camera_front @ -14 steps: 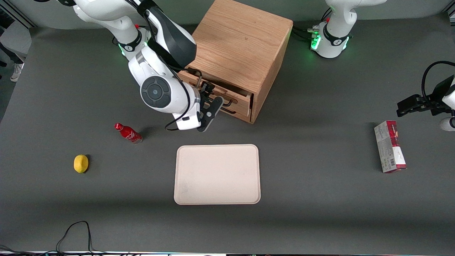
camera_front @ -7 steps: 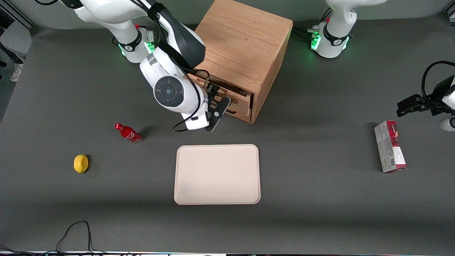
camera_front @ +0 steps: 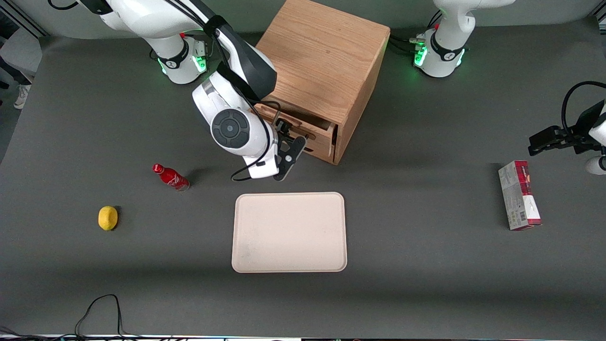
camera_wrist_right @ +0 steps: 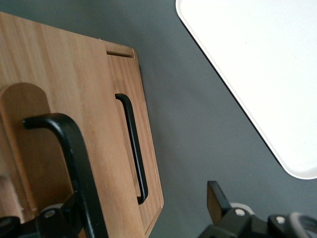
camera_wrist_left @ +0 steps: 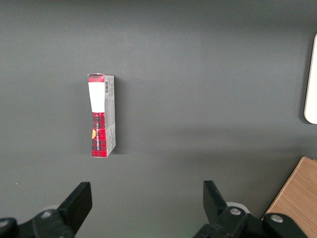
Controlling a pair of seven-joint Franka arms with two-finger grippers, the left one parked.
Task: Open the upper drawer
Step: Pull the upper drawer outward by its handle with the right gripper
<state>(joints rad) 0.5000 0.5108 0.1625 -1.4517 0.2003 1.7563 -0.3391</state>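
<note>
Front view shows the light oak cabinet [camera_front: 326, 71] standing on the dark grey table [camera_front: 426, 265], turned at an angle so its drawer fronts face the working arm's end and slightly toward the camera. Its upper drawer [camera_front: 303, 128], a wide shallow light-wood box, is pulled partway out of the cabinet; its long axis runs along the cabinet's front, slanting nearer the camera toward the cabinet's corner. The right arm's black two-finger gripper [camera_front: 284, 137] sits directly in front of that drawer, at its black wire pull handle [camera_wrist_right: 69, 163].

Right wrist view has one finger [camera_wrist_right: 216, 201] standing apart from the handle bar and the jaws spread, gripping nothing; the handle lies between them. Just beneath, the lower drawer [camera_wrist_right: 136, 139] carries a matching black wire pull [camera_wrist_right: 132, 148], its length parallel to the upper one.

Nearer the camera than the cabinet lies a cream rectangular tray [camera_front: 289, 232]. Toward the working arm's end are a small red bottle [camera_front: 170, 177] and a yellow lemon [camera_front: 108, 218]; toward the parked arm's end lies a red and grey carton [camera_front: 519, 195].
</note>
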